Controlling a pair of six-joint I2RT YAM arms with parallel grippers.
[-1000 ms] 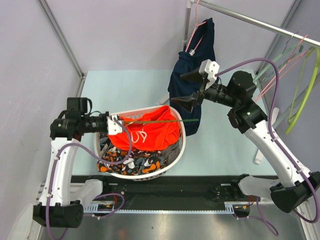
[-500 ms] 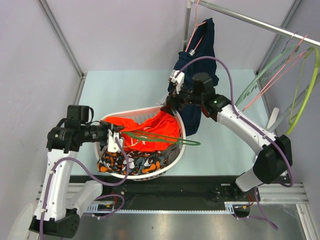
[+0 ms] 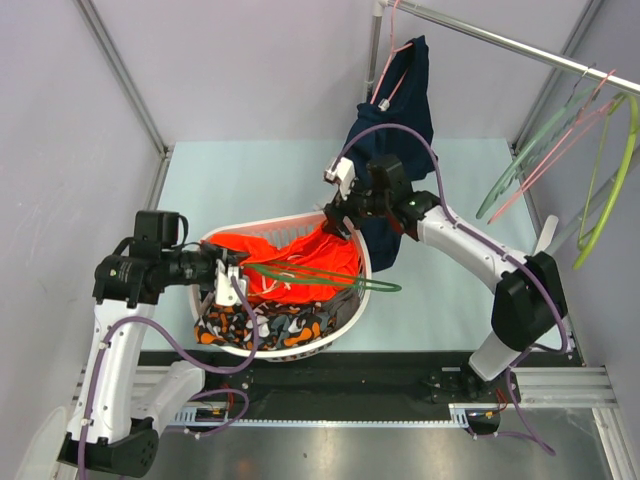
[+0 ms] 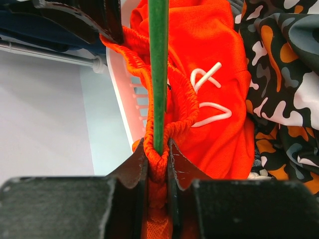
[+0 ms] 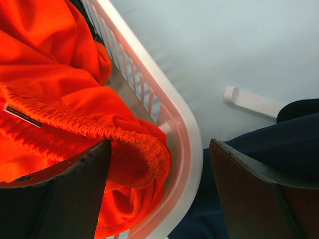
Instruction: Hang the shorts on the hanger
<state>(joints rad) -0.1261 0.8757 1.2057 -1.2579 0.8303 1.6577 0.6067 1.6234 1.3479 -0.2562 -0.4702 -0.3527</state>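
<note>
The orange-red shorts point(image 3: 300, 258) lie in the white basket point(image 3: 366, 268), white drawstring point(image 4: 212, 94) up. The dark green hanger point(image 3: 330, 281) stretches across them. My left gripper point(image 3: 228, 280) is shut on the hanger's bar point(image 4: 158, 74) and a fold of the shorts' waistband point(image 4: 182, 107) pinched together, seen close in the left wrist view point(image 4: 158, 145). My right gripper point(image 3: 338, 215) hangs open at the basket's far right rim point(image 5: 179, 129). One finger is inside on the shorts point(image 5: 60, 99), the other outside the rim, with the gathered waistband point(image 5: 144, 149) between them point(image 5: 160, 149).
A dark navy garment point(image 3: 395, 110) hangs on a pink hanger from the rail point(image 3: 500, 40), just behind my right arm. Lime-green and pink hangers point(image 3: 610, 170) hang at the far right. Patterned orange-black-white cloth point(image 3: 260, 325) fills the basket's front.
My right arm has swung from beside the navy garment down to the basket's far rim, its jaws narrowing a little. The left gripper has turned and tilted the hanger over the shorts.
</note>
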